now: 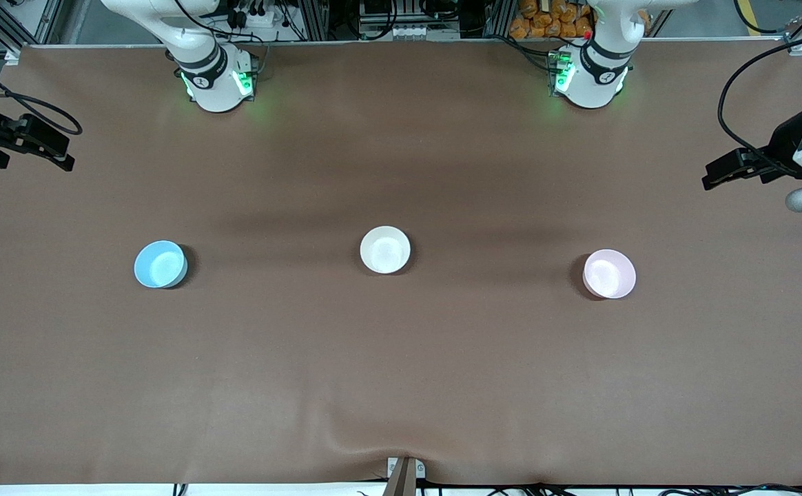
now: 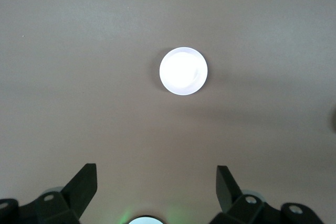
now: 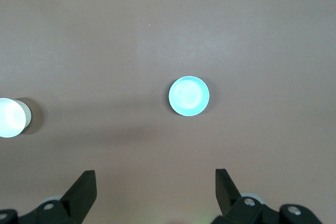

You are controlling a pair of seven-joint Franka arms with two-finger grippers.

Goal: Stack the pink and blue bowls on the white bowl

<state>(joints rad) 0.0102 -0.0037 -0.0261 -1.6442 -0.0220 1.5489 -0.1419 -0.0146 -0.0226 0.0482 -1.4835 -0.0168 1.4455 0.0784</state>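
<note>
Front view shows three bowls set in a row on the brown desk [image 1: 401,358], all upright and well apart from each other. With the white bowl [image 1: 385,249] as landmark: it sits mid-desk; the blue bowl [image 1: 160,264] lies toward the right arm's end of the desk from it and slightly nearer the front camera; the pink bowl [image 1: 609,273] lies toward the left arm's end from it, also slightly nearer the camera. Nothing is stacked on the white bowl.

Both arms are pulled out to the desk's ends, high above it, well away from the white bowl. The left gripper [image 1: 718,176] hangs over the desk's edge at the left arm's end; in the left wrist view its fingers [image 2: 84,187] stand wide apart with nothing between them, and the pink bowl [image 2: 183,70] shows below. The right gripper [image 1: 60,157] hangs over the edge at the right arm's end; its fingers [image 3: 84,190] are likewise spread and empty, with the blue bowl [image 3: 189,96] below and the white bowl [image 3: 11,117] at the picture's edge.
</note>
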